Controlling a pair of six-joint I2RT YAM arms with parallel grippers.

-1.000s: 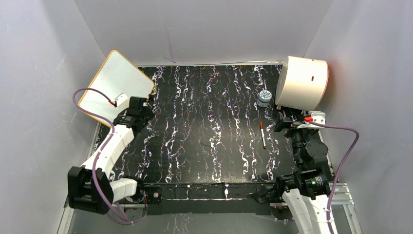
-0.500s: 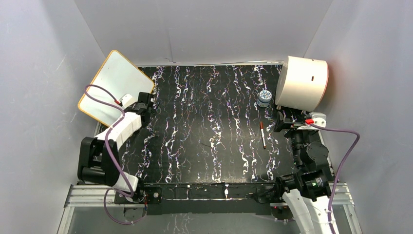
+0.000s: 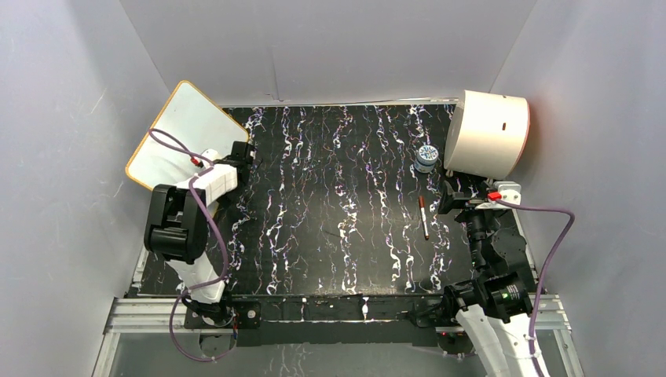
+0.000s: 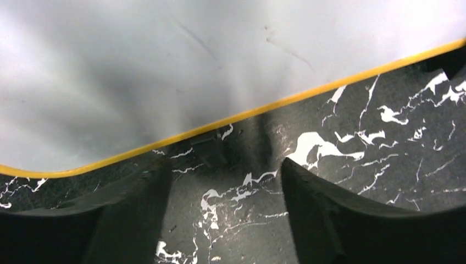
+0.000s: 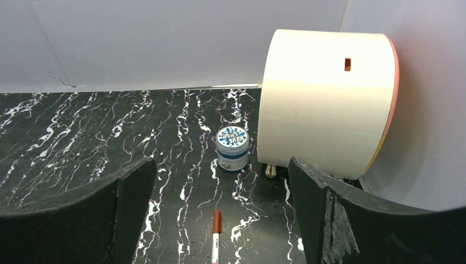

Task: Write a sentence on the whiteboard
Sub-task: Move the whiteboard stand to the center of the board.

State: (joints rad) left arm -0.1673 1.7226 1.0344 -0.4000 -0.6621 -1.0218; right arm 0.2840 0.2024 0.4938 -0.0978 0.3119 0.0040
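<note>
Grey walls around a black marbled mat (image 3: 338, 236). Whiteboard (image 3: 182, 129) sits tilted in the far left corner against the left wall, with an orange-yellow rim and faint smudges on its face. Left gripper (image 3: 245, 151) is at the board's near corner, fingers partly spread, only mat between them, rim just ahead. Right gripper (image 3: 448, 198) is spread wide, holding nothing. Red-capped marker (image 3: 423, 217) lies flat on the mat beside it. Small jar (image 3: 426, 157) stands just beside the cream drum (image 3: 487, 133).
</note>
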